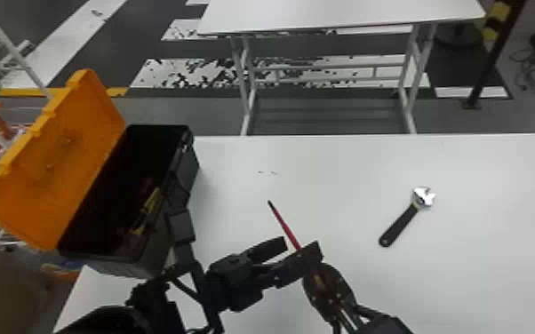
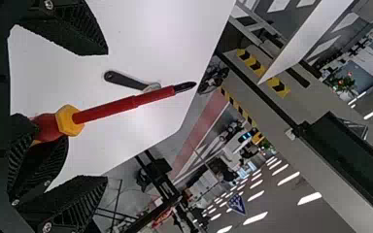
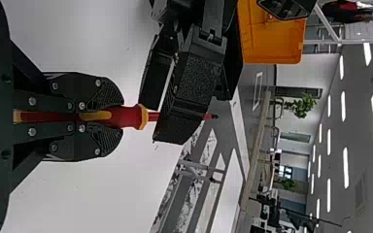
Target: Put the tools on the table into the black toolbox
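Your left gripper [image 1: 302,247] is spread wide, screwdriver [image 1: 285,225] at its opening, crosswise to its reach; handle's clamped in your right gripper [image 3: 122,120], tip toward the table's far side, slightly left. Left is nearer the black toolbox [image 1: 191,171], so probably a handover: close across the long axis.

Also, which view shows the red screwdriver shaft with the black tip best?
The left wrist view: the shaft lies uncovered from yellow collar to black tip. The head view shows its front part, smaller; in the right wrist view, the left hand hides its middle.
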